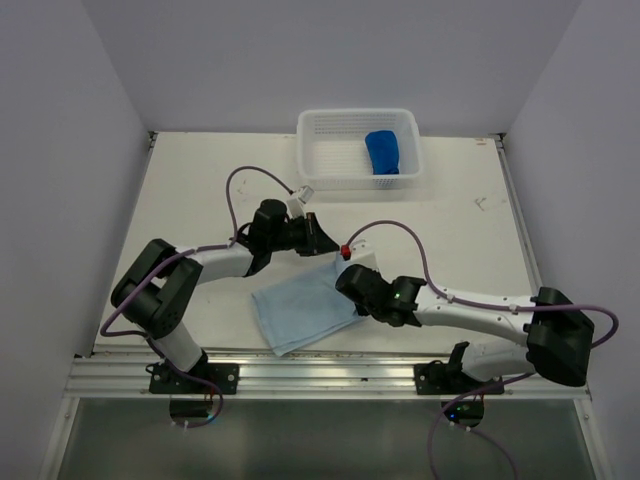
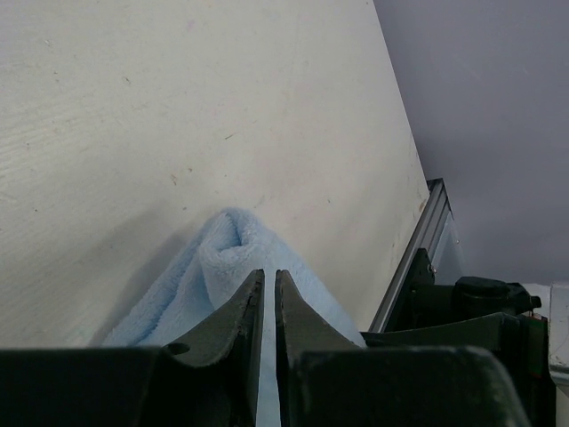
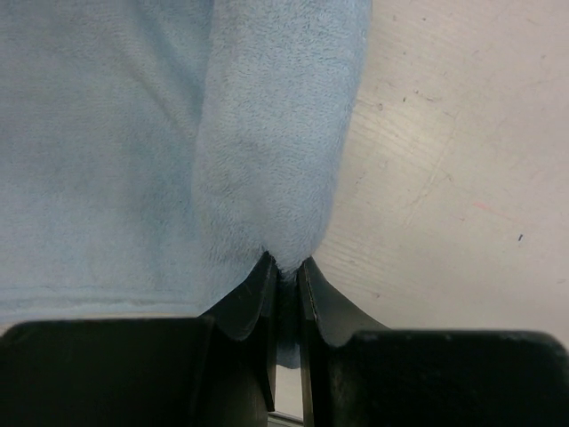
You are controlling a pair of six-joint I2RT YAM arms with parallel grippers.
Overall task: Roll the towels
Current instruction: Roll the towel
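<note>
We log: pale blue terry towel (image 1: 300,312), plush folds pinched by left end effector (image 2: 269,274) and right end effector (image 3: 284,264); royal blue towel (image 1: 384,152), bunched, in perforated basket (image 1: 330,150).

Pale sky-blue terry-cloth towel (image 1: 305,310): soft, fuzzy, matt nap is seen.
Dark royal blue towel (image 1: 385,152): matt cloth.
White perforated basket (image 1: 312,152), far: smooth plastic.
Off-white table top (image 1: 200,190): matt, faintly grained, scuffed.
Near rail (image 1: 330,372): brushed metal.

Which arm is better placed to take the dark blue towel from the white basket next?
Probably left. The left tool lies nearer the white perforated plastic basket holding the dark royal blue terry towel. It and the right tool are both shut on the pale sky blue terry towel.
</note>
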